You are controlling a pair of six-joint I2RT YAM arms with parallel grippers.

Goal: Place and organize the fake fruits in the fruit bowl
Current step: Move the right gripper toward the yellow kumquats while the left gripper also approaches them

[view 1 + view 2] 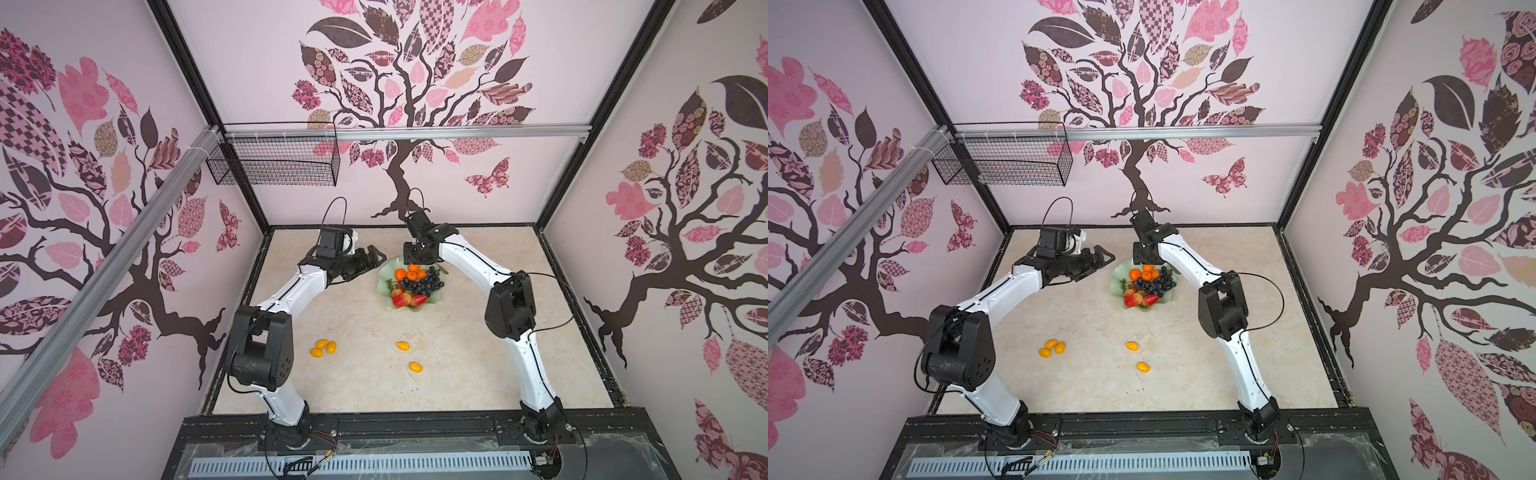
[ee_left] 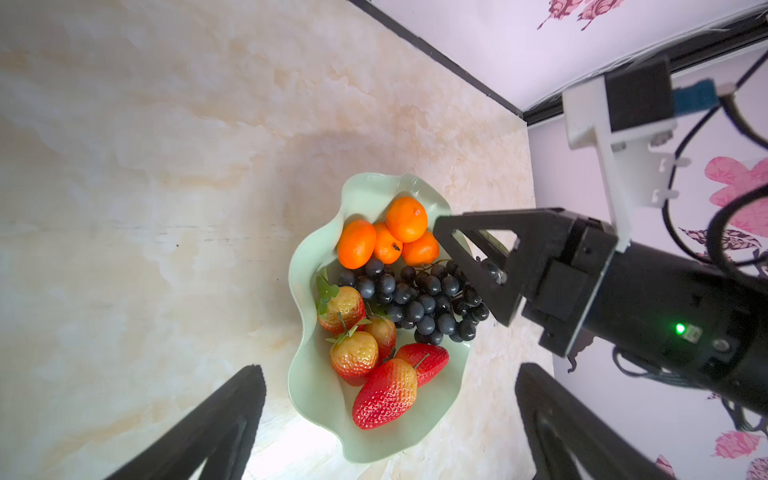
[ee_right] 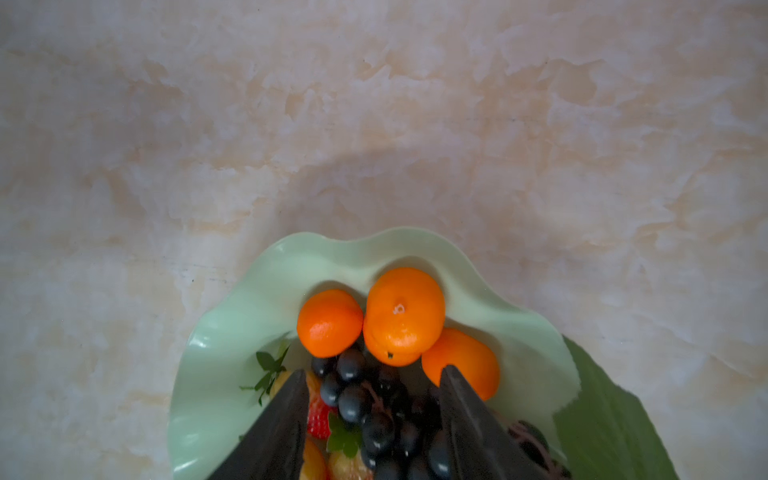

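Note:
The pale green fruit bowl (image 1: 384, 279) (image 2: 316, 390) (image 3: 232, 332) stands at the back middle of the table. In it lie round oranges (image 2: 406, 219) (image 3: 403, 316), a dark grape bunch (image 2: 419, 299) (image 1: 424, 282) and strawberries (image 2: 384, 395) (image 1: 402, 300). Several small yellow-orange ovals lie on the table nearer the front: three in a cluster (image 1: 323, 347), one (image 1: 402, 345) and another (image 1: 416, 367). My right gripper (image 3: 374, 372) (image 1: 417, 262) points down over the bowl's far part, open, with the grapes lying below the gap. My left gripper (image 2: 390, 370) (image 1: 375, 259) hovers left of the bowl, wide open and holding nothing.
A black wire basket (image 1: 274, 160) hangs on the back wall at the left, high above the table. A green leaf (image 3: 602, 415) sticks out from under the bowl's rim. The walls close in the table's back and sides.

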